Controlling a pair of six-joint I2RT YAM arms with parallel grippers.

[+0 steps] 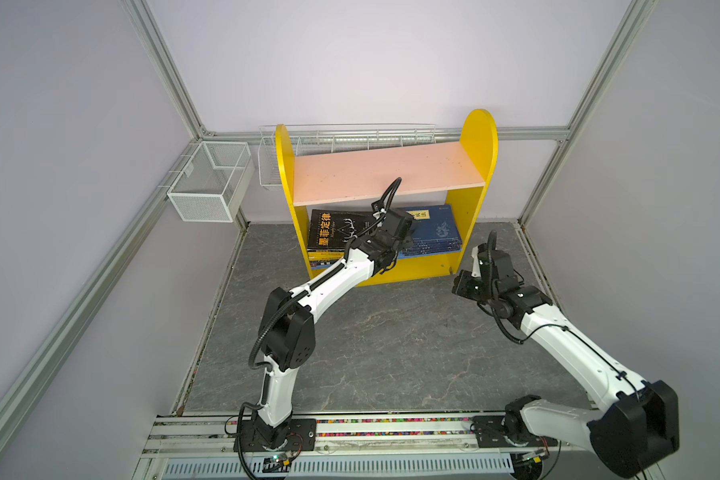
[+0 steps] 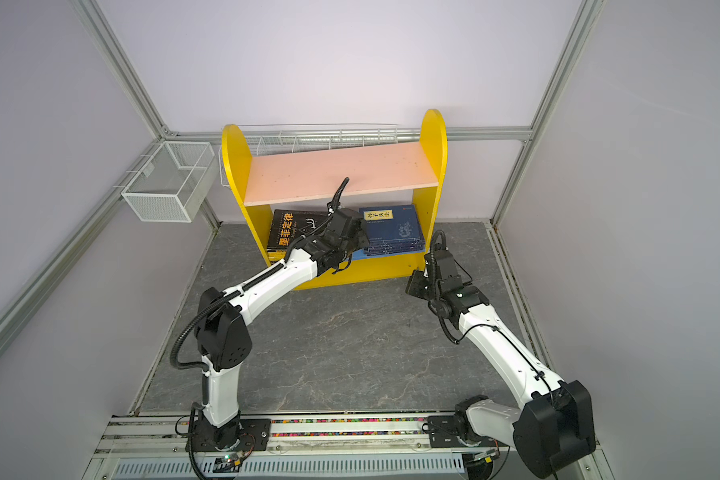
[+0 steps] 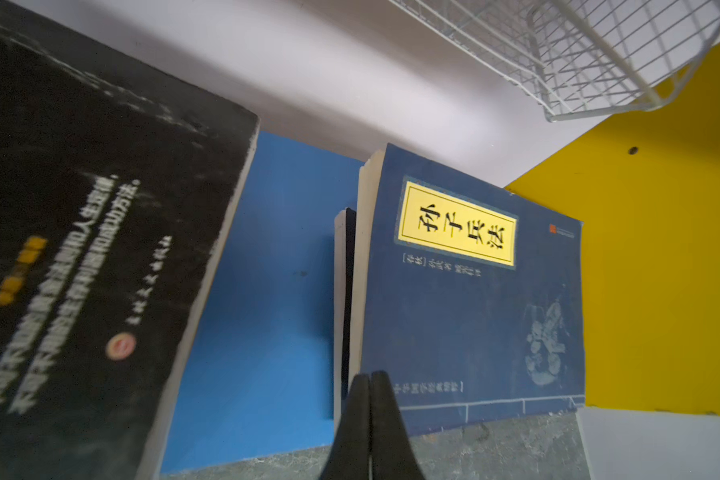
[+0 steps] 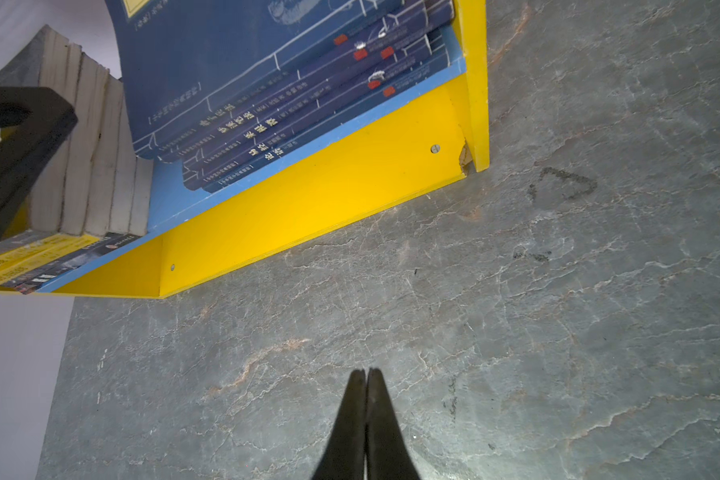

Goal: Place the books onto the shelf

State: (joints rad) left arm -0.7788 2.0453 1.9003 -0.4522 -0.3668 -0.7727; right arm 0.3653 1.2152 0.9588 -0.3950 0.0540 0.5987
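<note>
The shelf (image 1: 481,137) stands at the back of the table, its pink upper board (image 1: 387,174) bare. The books lie in two flat stacks on the blue lower board (image 3: 262,291). A black book (image 1: 333,230) tops one stack and a navy book with a yellow label (image 3: 466,299) tops the other. My left gripper (image 3: 370,376) is shut on nothing. Its tips are at the navy stack's near corner, by the gap between the stacks. My right gripper (image 4: 366,371) is shut and empty, well above the table in front of the shelf's right end (image 1: 461,286).
A white wire basket (image 1: 211,180) hangs on the left wall frame. A long wire basket (image 1: 350,135) sits behind the shelf top. The grey marbled table (image 1: 391,340) stretches in front of the shelf. Part of the left arm (image 4: 13,158) shows in the right wrist view.
</note>
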